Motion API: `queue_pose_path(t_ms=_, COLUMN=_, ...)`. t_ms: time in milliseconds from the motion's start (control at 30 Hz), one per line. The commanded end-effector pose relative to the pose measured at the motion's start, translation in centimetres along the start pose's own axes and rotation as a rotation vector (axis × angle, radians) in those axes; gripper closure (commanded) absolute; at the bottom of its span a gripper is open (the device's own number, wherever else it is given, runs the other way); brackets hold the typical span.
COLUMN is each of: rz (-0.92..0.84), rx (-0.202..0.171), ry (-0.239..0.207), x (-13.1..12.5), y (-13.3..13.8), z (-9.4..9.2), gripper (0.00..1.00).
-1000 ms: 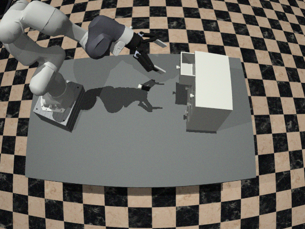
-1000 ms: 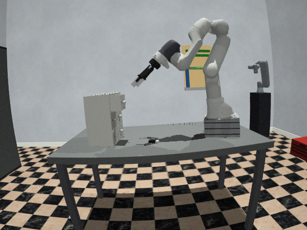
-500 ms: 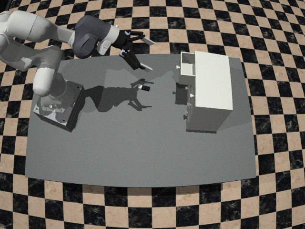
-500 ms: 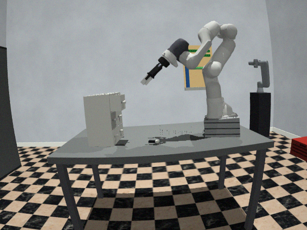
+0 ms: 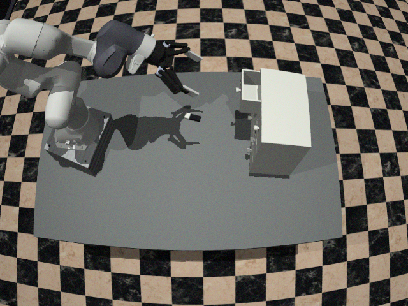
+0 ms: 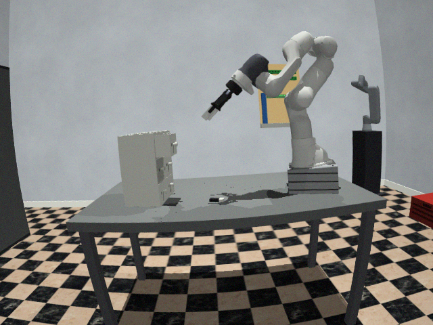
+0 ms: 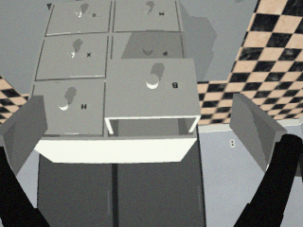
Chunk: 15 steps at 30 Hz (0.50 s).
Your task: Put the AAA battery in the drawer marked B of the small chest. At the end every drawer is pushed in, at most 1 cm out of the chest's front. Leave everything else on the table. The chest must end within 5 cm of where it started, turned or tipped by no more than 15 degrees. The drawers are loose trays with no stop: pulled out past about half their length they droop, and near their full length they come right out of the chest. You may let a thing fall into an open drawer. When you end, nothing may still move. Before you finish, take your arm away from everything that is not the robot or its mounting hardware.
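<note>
Top view: the arm reaches from its base (image 5: 99, 162) toward the small chest (image 5: 285, 108), which stands at the far side of the surface (image 5: 184, 210).
End effector (image 5: 193, 74): fingers spread to their full width, nothing between them; it hangs in the air, well apart from the chest and above the surface.
AAA battery (image 5: 192, 116): lies flat on the surface between the base and the chest front, inside the arm's shadow, untouched; it is not in any drawer.
Open drawer (image 5: 250, 86): one top-row tray stands partly out of the chest front, its interior exposed from above. An opening of this kind lets a released item fall in. It bears the letter B.
Other drawers (image 7: 79, 57): the wrist view shows the remaining fronts flush, each with a knob; one middle-row front reads darker, seemingly from the open tray's shadow.
Chest posture: upright, square to the surface edge.
Step in hand (judgement): with the tray open and the fingers wide, the posture suits descending on the battery next.
Risk (judgement): the battery is small and round, so an off-centre closure could roll it away.
</note>
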<state>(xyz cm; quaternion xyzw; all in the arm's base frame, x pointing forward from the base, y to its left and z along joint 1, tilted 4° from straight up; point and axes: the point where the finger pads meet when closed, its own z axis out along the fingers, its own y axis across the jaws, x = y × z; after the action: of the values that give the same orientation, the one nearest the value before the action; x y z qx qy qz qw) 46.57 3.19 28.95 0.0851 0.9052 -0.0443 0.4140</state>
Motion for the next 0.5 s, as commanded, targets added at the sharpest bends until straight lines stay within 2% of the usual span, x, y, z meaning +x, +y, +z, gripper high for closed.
queue_pose_path(t_ms=0, rz=-0.004, rx=0.005, ry=0.007, x=0.17, y=-0.21, z=-0.01, gripper=0.0)
queue_pose_path(t_ms=267, rz=-0.004, rx=0.006, ry=0.025, x=0.02, y=-0.22, z=-0.09, gripper=0.0)
queue_pose_path(t_ms=467, rz=-0.004, rx=0.006, ry=0.084, x=-0.16, y=-0.22, z=-0.29, gripper=0.0)
